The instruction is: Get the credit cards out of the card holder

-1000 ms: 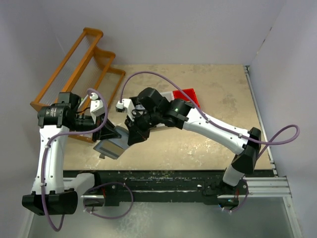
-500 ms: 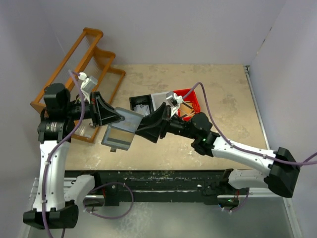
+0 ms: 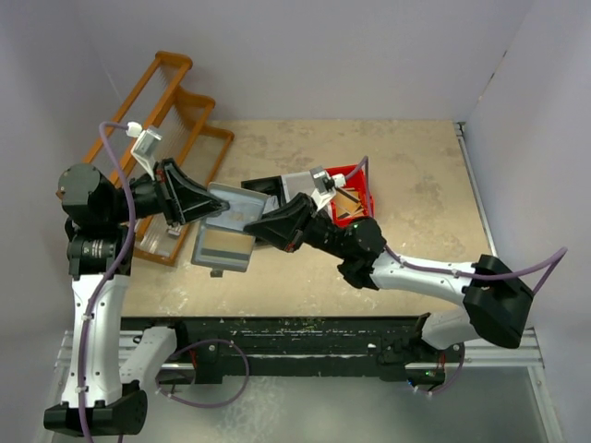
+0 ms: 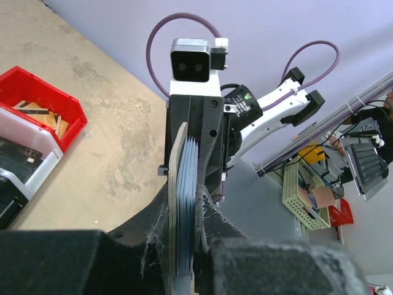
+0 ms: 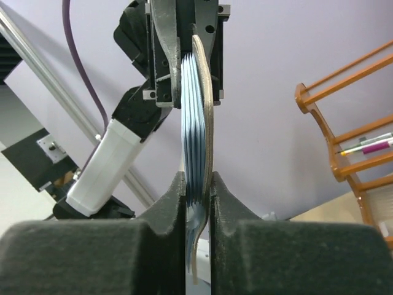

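Since half a second earlier, both arms had moved upward. The left arm's wrist had drawn back toward the wooden rack (image 3: 175, 101), the right arm's elbow had folded in, and the card holder (image 3: 224, 247) had gone up with them.

The holder hung open above the bench (image 3: 416, 203) between the two tools, one leaf drooping below them.

Left tool (image 3: 214, 210): clenched on the holder's left edge. Its wrist view showed the holder edge-on (image 4: 174, 184) with the credit cards (image 4: 188, 203) stacked against it.

Right tool (image 3: 256, 224): clamped on the opposite edge, facing the left tool. Its pads (image 5: 175, 209) squeezed the fanned cards (image 5: 193, 153) together with the tan-edged leaf.

The cards were all still inside the holder. A red bin (image 3: 351, 173) lay behind the right tool.
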`<state>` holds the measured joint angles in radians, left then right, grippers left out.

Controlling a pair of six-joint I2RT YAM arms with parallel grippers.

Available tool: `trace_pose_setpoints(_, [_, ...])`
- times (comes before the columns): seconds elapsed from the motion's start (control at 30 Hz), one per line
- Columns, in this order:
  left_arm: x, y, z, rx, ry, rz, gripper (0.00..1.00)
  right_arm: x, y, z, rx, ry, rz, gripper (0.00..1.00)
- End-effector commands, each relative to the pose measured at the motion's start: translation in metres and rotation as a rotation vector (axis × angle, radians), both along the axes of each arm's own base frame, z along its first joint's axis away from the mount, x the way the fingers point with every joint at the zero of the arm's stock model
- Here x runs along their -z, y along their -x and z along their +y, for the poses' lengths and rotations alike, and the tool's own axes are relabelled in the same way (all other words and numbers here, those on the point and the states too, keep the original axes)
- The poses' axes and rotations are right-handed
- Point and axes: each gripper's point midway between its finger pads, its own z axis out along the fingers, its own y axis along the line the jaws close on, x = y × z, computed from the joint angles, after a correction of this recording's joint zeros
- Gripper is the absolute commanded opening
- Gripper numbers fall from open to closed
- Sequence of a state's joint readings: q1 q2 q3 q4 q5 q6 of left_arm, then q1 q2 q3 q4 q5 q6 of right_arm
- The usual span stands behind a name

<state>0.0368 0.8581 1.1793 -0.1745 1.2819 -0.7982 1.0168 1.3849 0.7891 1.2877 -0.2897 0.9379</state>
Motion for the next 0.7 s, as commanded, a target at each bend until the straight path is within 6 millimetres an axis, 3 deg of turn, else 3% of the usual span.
trace_pose_setpoints(0.0, [-0.006, 0.003, 0.0, -0.016, 0.005, -0.026, 0.13, -0.05, 0.018, -0.016, -0.078, -0.144, -0.038, 0.0])
trace_pose_setpoints(0.07, [0.003, 0.002, 0.001, -0.013, -0.026, -0.039, 0.39, -0.044, 0.014, -0.013, -0.112, -0.056, -0.029, 0.0])
trace_pose_setpoints(0.1, [0.008, 0.002, 0.001, 0.001, -0.047, -0.055, 0.47, -0.041, 0.012, -0.011, -0.141, 0.015, -0.036, 0.0])
trace_pose_setpoints(0.13, [0.015, 0.003, 0.001, 0.016, -0.068, -0.048, 0.55, -0.023, 0.007, -0.003, -0.17, 0.152, 0.002, 0.0])
trace_pose_setpoints(0.2, [0.028, 0.001, 0.003, 0.043, -0.131, -0.111, 0.65, -0.004, 0.009, 0.002, -0.239, 0.358, -0.016, 0.0])
trace_pose_setpoints(0.23, [0.028, 0.001, 0.004, 0.063, -0.15, -0.142, 0.66, -0.004, 0.01, 0.002, -0.247, 0.433, -0.048, 0.0])
trace_pose_setpoints(0.33, [0.039, 0.005, 0.005, 0.121, -0.201, -0.207, 0.72, 0.032, 0.011, -0.002, -0.284, 0.66, -0.101, 0.0])
trace_pose_setpoints(0.47, [0.06, 0.004, 0.008, 0.163, -0.253, -0.2, 0.69, 0.063, 0.01, -0.012, -0.316, 0.853, -0.092, 0.0])
trace_pose_setpoints(0.67, [0.1, -0.003, 0.013, 0.207, -0.324, -0.156, 0.58, 0.062, -0.002, -0.008, -0.295, 0.917, -0.131, 0.0])
